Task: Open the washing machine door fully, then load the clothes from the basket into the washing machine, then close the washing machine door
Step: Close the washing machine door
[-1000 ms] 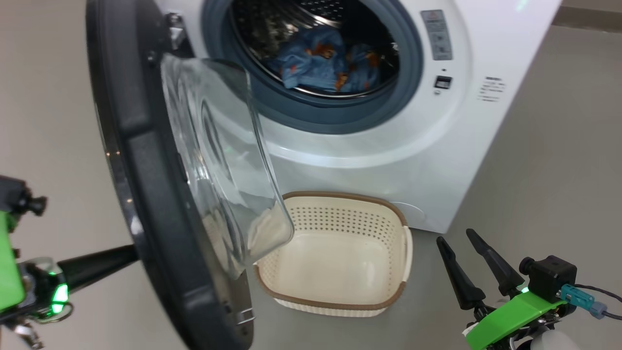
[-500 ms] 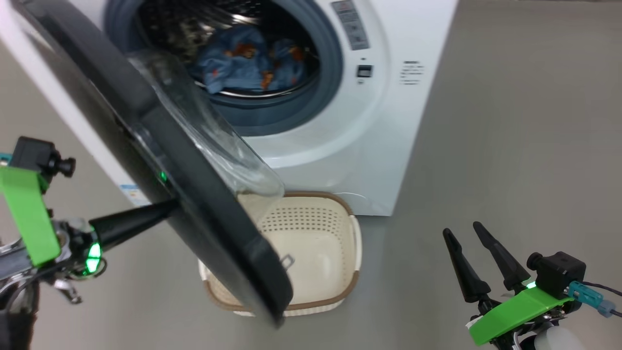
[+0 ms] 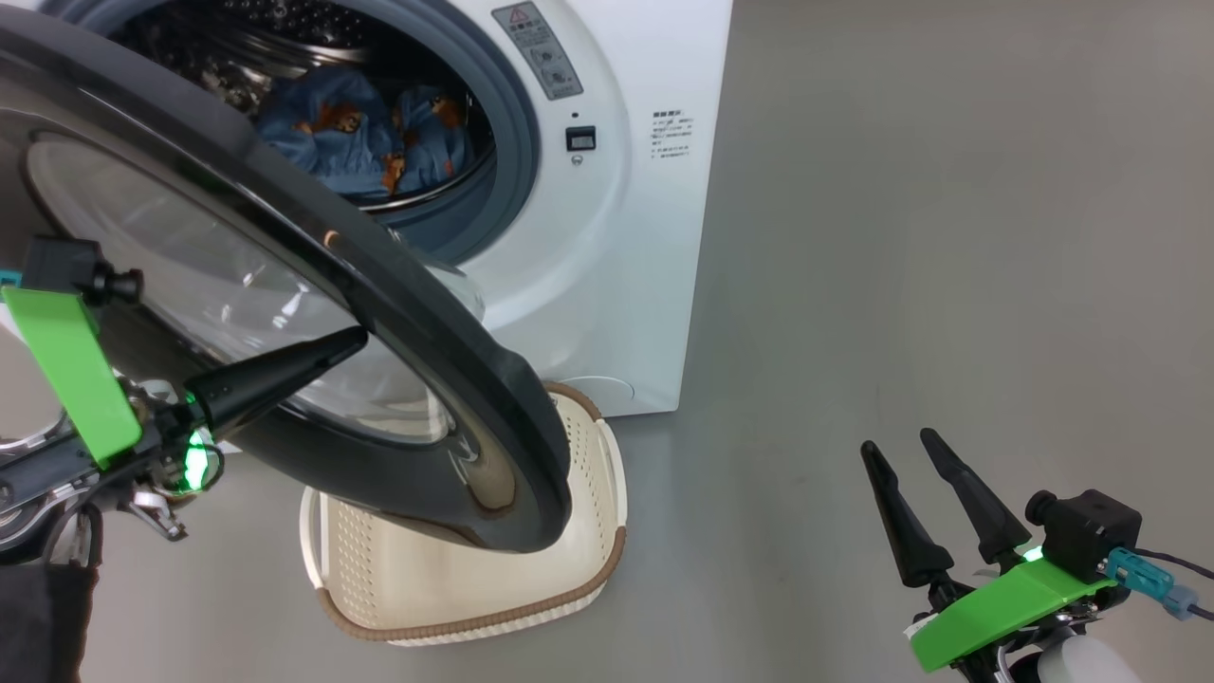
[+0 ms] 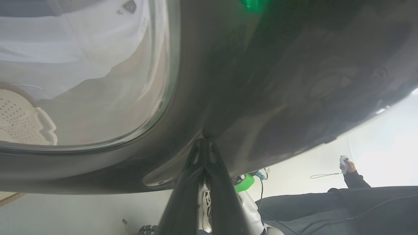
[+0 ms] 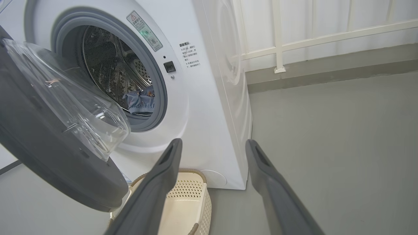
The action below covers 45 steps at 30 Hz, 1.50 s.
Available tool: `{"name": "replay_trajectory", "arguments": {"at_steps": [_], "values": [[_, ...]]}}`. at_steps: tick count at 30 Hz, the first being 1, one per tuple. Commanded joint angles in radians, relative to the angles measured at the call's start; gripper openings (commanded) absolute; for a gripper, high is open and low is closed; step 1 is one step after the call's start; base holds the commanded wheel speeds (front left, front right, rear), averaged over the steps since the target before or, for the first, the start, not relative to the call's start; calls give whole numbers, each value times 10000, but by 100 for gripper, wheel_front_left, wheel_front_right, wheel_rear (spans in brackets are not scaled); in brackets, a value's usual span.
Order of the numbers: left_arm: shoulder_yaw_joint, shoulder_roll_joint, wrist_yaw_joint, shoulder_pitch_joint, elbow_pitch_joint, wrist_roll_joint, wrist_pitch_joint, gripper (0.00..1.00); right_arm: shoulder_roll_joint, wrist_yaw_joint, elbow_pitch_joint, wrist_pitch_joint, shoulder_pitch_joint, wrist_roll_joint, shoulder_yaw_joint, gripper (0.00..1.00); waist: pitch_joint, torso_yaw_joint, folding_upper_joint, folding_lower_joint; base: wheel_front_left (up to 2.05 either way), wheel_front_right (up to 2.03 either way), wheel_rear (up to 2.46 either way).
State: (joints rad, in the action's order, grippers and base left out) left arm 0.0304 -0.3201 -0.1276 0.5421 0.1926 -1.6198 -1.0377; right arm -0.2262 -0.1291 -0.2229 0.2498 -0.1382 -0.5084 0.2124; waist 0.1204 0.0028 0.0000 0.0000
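The door (image 3: 455,351) is hanging about halfway btw open & shut. It is leaning out over the basket (image 3: 493,621), w/ its glass bowl pointing back at the washer (image 3: 607,285). The washer's round hole is showing wide open. The clothes (image 3: 360,142) are lying inside the drum (image 3: 237,57), blue w/ little orange pics on them.

The basket is sitting on the floor (image 3: 901,237) right in front of the washer, under the door's low edge. The part of it that is showing is looking empty. The rest is hiding behind the door, so can't tell for sure.

My guess: the opening part is done, the loading part is prob done too, & the closing part is the one going on now. The door is not shut yet, and there is a big gap btw it & the washer.

The left fingers (image 3: 285,370) are pressing tight together, holding nothing. Their tip is touching the door's dark outside, just beside the glass edge. It looks like they are pushing it.

The right fingers (image 3: 896,517) are standing wide apart, holding nothing. They are waiting low over the grey floor, well apart from the door & washer.

What is left, I think: pushing the door all the way in till it is sitting flat on the washer & catching shut.
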Motion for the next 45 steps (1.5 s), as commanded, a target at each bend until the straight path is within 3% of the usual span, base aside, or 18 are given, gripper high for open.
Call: {"name": "replay_trajectory", "arguments": {"at_steps": [1, 11, 20, 21, 23, 24, 27, 31, 38, 45], "values": [[-417, -369, -31, 407, -188, 123, 56, 0, -59, -16, 243, 120, 106, 45, 130, 100, -82, -24, 0, 0, 0, 0, 0], [-627, -621, -31, -707, -706, 274, 32, 0, -75, -16, 213, 120, 288, 22, 88, 100, -377, 524, 0, 0, 0, 0, 0], [-1231, -604, -31, -2524, -1578, 519, 663, 0, -124, -16, 193, 120, 337, -6, 84, 100, -539, 987, 0, 0, 0, 0, 0], [-1296, -584, -31, -2729, -1650, 596, 794, 13, -133, -16, 190, 120, 346, -11, 86, 100, -553, 1009, 0, 0, 0, 0, 0], [-1375, -510, -31, -3111, -1751, 753, 1066, 83, -150, -16, 186, 120, 363, -20, 89, 100, -573, 1044, 0, 0, 0, 0, 0], [-1402, -497, -31, -3285, -1795, 898, 1243, 100, -157, -16, 185, 120, 375, -26, 84, 100, -585, 1062, 0, 0, 0, 0, 0], [-1459, -400, -31, -3740, -1806, 1305, 1919, 100, -173, -16, 171, 120, 408, -39, 97, 100, -617, 1062, 0, 0, 0, 0, 0], [-1370, -403, -31, -4292, -1470, 2282, 3611, 100, -217, -16, 176, 120, 479, -70, 53, 100, -618, 981, 0, 0, 0, 0, 0], [-767, -544, -31, -4835, -1098, 3062, 6547, 100, -252, -16, 169, 120, 536, -63, -17, 100, -628, 687, 0, 0, 0, 0, 0], [463, -1206, -31, -5237, -805, 3945, 10117, 100, -278, -16, 155, 120, 581, -55, -115, 100, -661, 289, 0, 0, 0, 0, 0]]}}
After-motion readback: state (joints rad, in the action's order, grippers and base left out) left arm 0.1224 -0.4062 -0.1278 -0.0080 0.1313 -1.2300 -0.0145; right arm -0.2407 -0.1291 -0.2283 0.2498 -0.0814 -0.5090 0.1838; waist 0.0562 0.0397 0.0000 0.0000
